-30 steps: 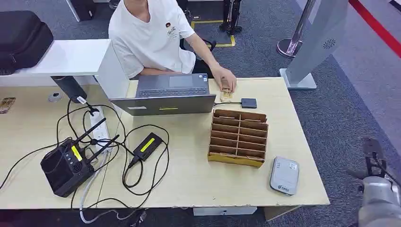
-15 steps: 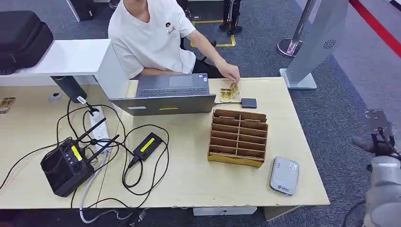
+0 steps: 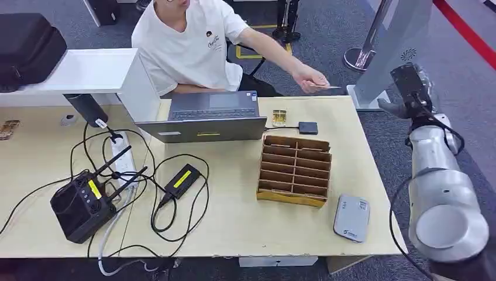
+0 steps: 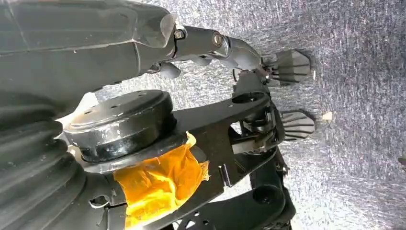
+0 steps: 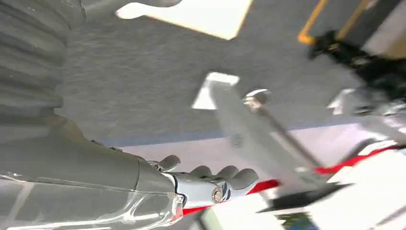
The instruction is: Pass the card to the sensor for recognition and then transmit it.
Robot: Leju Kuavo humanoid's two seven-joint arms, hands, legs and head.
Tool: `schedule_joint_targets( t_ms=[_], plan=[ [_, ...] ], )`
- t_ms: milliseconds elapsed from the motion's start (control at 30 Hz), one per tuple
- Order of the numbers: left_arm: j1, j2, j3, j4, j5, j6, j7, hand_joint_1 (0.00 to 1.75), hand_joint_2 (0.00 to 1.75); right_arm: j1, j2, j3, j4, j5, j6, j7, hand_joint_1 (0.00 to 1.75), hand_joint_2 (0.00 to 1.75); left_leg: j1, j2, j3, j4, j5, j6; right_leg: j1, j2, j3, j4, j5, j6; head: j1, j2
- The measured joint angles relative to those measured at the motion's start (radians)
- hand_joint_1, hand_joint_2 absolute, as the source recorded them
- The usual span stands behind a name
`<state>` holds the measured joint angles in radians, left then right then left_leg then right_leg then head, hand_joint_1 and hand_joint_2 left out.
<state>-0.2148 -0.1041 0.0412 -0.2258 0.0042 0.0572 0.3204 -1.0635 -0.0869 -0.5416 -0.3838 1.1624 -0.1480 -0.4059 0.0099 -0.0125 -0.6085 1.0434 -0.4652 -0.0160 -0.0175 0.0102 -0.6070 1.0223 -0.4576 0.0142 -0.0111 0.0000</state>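
grey flat card reader (image 3: 352, 218) lies near the front of the pale wooden surface (image 3: 234, 216). further off, the right hand (image 3: 409, 88) is raised beside the surface, empty, fingers loosely curled. beyond, a person's hand (image 3: 309, 78) holds out the thin card (image 3: 325, 87). the left hand (image 4: 225, 45) hangs empty over grey carpet.

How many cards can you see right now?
2, maybe more. One card is held out by the person's hand toward the robot's raised right hand. Another yellowish card lies on the table beside the laptop; it could be a small stack.
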Motion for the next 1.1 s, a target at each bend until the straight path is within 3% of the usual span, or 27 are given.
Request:
schedule_joint_targets(
  t_ms=[200,467,500,533,700,933,1100],
  plan=[
    [-0.002,-0.003,0.0,0.0,-0.019,0.0,0.0,0.0,1.75,-0.009,0.063,0.083,-0.044,-0.099,0.029,-0.043,0.0,1.75,0.0,0.0,-0.001,0.0,0.0,0.0,0.0,0.0,0.0,0.0,0.0,0.0,0.0,0.0],
    [-0.012,-0.013,0.0,0.0,-0.04,0.006,0.0,0.0,1.75,0.001,0.159,0.294,-0.117,-0.218,0.092,-0.039,0.0,1.75,0.0,0.0,-0.001,0.0,0.0,0.0,0.0,0.0,-0.001,0.0,0.0,0.0,0.0,0.0],
    [-0.012,-0.014,0.0,0.0,-0.04,0.006,0.0,0.0,1.75,0.006,0.169,0.318,-0.125,-0.225,0.092,-0.037,0.54,1.75,0.0,0.0,-0.001,0.0,0.0,0.0,0.0,0.0,-0.001,0.0,0.0,0.0,0.0,0.0],
    [-0.012,-0.016,0.0,0.0,-0.04,0.006,0.0,0.0,1.75,0.011,0.175,0.335,-0.13,-0.231,0.092,-0.037,1.75,1.75,0.0,-0.001,-0.001,0.0,0.0,0.0,0.0,-0.001,-0.001,0.0,0.0,0.0,0.0,0.0],
    [-0.011,-0.018,0.0,0.0,-0.04,0.01,-0.025,0.0,1.75,0.041,0.186,0.415,-0.162,-0.319,0.095,-0.031,1.75,1.75,0.0,-0.001,-0.002,0.0,0.0,0.0,0.0,-0.001,-0.001,-0.001,0.0,0.0,0.0,0.0],
    [-0.01,-0.022,0.0,0.0,-0.089,0.069,-0.14,0.0,1.75,0.095,0.157,0.528,-0.223,-0.472,0.089,-0.005,1.75,1.75,0.0,-0.001,-0.002,0.0,0.0,0.0,0.0,-0.002,-0.001,-0.002,0.0,0.0,0.0,0.0],
    [-0.008,-0.022,0.0,0.0,-0.061,0.026,-0.174,0.0,1.75,0.123,0.124,0.588,-0.258,-0.541,0.092,0.002,1.75,1.75,0.0,-0.001,-0.002,0.0,0.0,0.0,0.0,-0.001,-0.001,-0.002,0.0,0.0,0.0,0.0]
  ],
)
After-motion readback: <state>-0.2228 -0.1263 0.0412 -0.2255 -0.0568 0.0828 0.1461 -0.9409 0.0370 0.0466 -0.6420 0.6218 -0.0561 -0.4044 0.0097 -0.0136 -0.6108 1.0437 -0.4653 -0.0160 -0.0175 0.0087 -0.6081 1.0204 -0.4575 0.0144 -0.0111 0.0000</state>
